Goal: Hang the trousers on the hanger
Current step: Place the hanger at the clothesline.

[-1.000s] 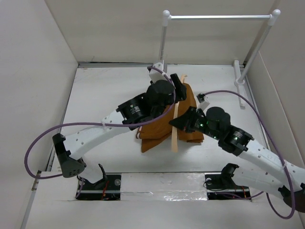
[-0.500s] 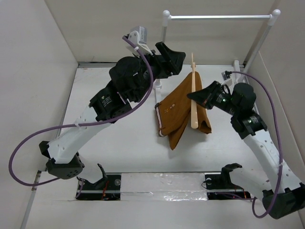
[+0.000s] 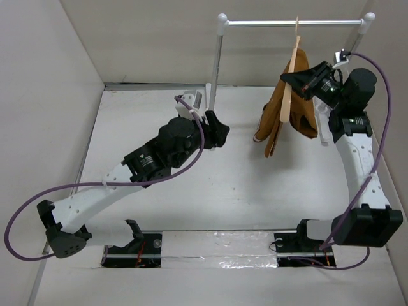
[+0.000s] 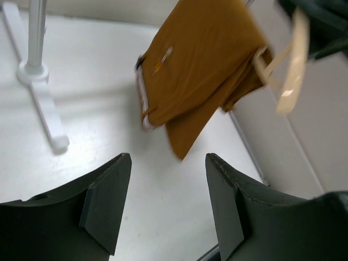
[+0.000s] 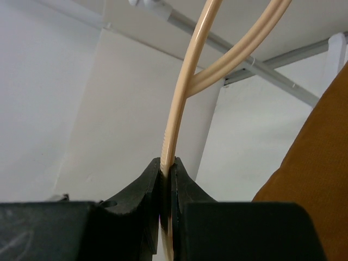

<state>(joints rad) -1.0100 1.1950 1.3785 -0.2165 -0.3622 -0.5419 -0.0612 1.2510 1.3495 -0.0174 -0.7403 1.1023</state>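
Your right gripper (image 5: 167,168) is clamped on the hanger (image 3: 288,83), high at the far right, its hook at the rail (image 3: 268,23); the trousers (image 3: 274,115) hang over it; your left gripper (image 4: 168,196) stands apart, empty; I judge the hanging is in hand; next, seat the hook, then release.

light: bright, even, from above | shadows: soft, faint on table (image 3: 255,197) | glare: sheen on tape (image 3: 210,258), bottom centre | blur: left wrist view soft, hanger (image 4: 293,65) upper right smeared, trousers (image 4: 201,70) edges fuzzy | right wrist view sharper
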